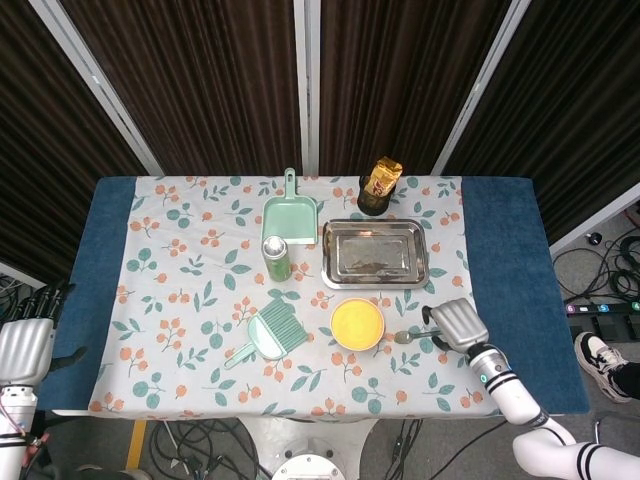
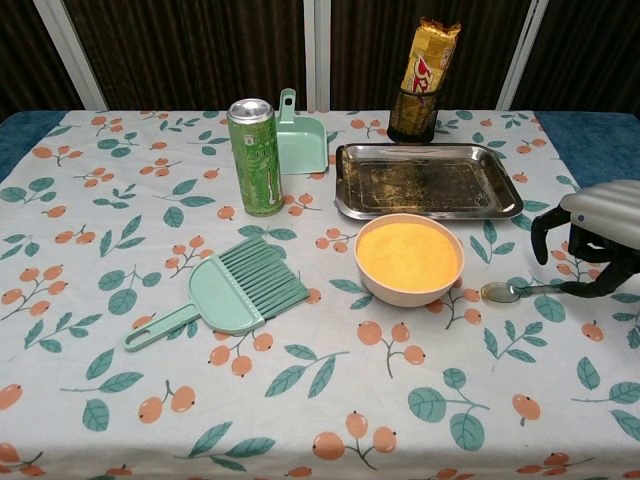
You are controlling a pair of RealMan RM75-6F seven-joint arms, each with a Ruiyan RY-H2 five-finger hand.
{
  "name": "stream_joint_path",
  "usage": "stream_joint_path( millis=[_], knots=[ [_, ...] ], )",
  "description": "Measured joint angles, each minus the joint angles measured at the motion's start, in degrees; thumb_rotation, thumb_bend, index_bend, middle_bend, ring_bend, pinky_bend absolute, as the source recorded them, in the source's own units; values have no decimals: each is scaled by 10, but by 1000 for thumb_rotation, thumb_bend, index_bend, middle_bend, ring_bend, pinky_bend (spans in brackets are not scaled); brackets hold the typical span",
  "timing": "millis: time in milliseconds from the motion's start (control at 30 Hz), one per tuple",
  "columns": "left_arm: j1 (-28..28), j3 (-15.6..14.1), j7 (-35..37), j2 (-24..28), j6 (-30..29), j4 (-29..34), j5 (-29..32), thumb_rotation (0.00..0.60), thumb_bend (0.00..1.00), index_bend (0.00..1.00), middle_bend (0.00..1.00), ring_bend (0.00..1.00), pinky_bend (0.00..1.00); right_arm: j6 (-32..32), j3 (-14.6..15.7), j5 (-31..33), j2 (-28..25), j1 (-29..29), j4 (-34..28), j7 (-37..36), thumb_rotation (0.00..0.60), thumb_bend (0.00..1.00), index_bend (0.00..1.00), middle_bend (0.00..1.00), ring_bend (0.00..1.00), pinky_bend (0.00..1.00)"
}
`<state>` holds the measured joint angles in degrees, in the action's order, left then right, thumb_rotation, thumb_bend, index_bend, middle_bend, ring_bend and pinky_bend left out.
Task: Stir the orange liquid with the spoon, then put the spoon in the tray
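A pale bowl of orange liquid (image 1: 358,323) (image 2: 408,257) stands on the flowered cloth. Right of it a metal spoon (image 1: 408,335) (image 2: 512,291) lies flat, bowl end toward the bowl. The steel tray (image 1: 375,254) (image 2: 427,181) sits behind the bowl and holds nothing. My right hand (image 1: 457,324) (image 2: 595,236) is down at the spoon's handle end, fingers closing on it. My left hand (image 1: 25,335) rests off the table's left front corner, fingers apart, holding nothing; the chest view does not show it.
A green can (image 1: 277,257) (image 2: 255,156) and a green dustpan (image 1: 289,215) (image 2: 299,140) stand left of the tray. A green hand brush (image 1: 268,333) (image 2: 232,290) lies left of the bowl. A dark cup with a gold packet (image 1: 378,187) (image 2: 424,82) is behind the tray.
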<state>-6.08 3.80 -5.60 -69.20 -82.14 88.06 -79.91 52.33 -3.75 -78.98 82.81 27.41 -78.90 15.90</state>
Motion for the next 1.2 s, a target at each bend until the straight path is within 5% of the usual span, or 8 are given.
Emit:
stream_joint_path(
  millis=[1200],
  knots=[
    [2, -2, 22, -7, 11, -20, 8, 600, 0, 162, 157, 120, 183, -19, 19, 42, 33, 22, 26, 23, 600, 324, 566, 961, 1000, 1000]
  ],
)
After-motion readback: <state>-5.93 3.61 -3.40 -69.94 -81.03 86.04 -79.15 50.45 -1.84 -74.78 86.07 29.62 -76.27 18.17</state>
